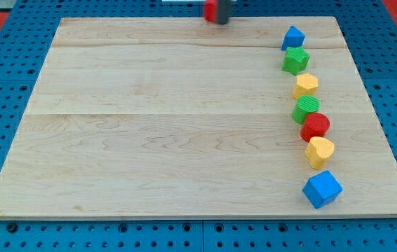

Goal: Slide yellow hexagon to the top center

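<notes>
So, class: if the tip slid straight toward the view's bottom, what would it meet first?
Probably nothing: from my tip, only board lies ahead; the blocks sit off to the view's right.

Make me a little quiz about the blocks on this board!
1. How many blocks lie on the wooden board?
2. True or false: my tip touches the yellow hexagon.
3. Which block is nearest the view's bottom? A) red block B) blue cube C) green star

Key: 1. Seven, in a column at the view's right. 2. False: my tip is far off, at the view's top centre. 3. B.
</notes>
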